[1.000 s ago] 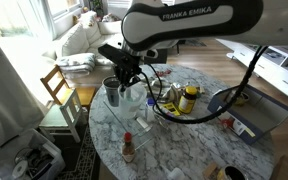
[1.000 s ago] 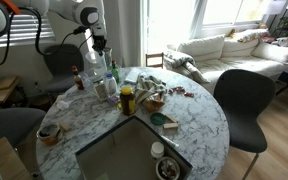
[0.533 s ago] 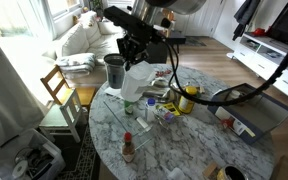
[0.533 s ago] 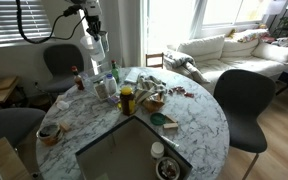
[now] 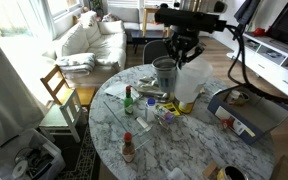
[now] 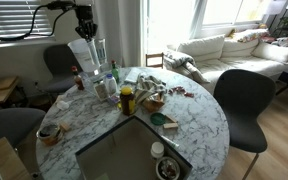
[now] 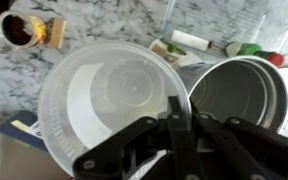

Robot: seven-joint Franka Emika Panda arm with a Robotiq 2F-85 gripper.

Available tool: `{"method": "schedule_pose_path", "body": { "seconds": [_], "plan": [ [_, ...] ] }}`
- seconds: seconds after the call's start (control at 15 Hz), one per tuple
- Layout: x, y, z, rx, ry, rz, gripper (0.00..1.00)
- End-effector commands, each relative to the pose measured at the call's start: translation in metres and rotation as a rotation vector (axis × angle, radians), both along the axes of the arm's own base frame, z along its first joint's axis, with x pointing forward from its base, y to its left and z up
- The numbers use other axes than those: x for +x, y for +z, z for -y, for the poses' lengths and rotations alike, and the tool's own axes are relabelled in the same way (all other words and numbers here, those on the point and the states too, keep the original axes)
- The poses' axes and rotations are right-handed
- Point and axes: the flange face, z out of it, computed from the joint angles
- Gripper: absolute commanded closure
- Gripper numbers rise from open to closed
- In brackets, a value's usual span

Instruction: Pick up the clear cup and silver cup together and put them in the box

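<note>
My gripper [image 7: 180,108] is shut on the touching rims of two cups and holds them high above the table. The clear cup [image 7: 102,100] is whitish and wide. The silver cup [image 7: 240,94] hangs beside it, dark inside. In both exterior views the pair hangs under the gripper [image 5: 179,45] [image 6: 84,22]: the silver cup [image 5: 165,72] [image 6: 100,50] and the clear cup [image 5: 190,86] [image 6: 81,53]. The grey box [image 5: 252,112] [image 6: 124,150] lies open on the table edge, apart from the cups.
The round marble table [image 5: 189,140] carries a green bottle [image 5: 129,100], a red-capped bottle [image 5: 128,148] and small clutter. A yellow jar [image 6: 127,98] [image 7: 26,30] stands near the box. A dark chair [image 6: 240,100] and a sofa [image 6: 219,48] stand nearby.
The arm has risen and swung across the table with both cups in the gripper, from the bottle side towards the middle and the box side.
</note>
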Motion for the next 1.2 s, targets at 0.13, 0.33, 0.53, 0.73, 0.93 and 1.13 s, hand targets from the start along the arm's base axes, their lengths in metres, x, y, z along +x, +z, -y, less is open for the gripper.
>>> {"method": "schedule_pose_path", "body": {
  "seconds": [0.13, 0.33, 0.53, 0.73, 0.93, 1.13],
  "plan": [
    [-0.039, -0.001, 0.029, -0.059, -0.035, -0.054, 0.93],
    [-0.051, -0.008, 0.043, -0.082, -0.046, -0.038, 0.93],
    [-0.052, -0.011, 0.042, -0.083, -0.044, -0.040, 0.93],
    [-0.045, -0.020, 0.066, -0.080, -0.116, -0.061, 0.98],
    [-0.056, -0.034, 0.129, -0.032, -0.224, -0.113, 0.98],
    [-0.076, -0.046, 0.191, 0.027, -0.288, -0.145, 0.98]
  ]
}}
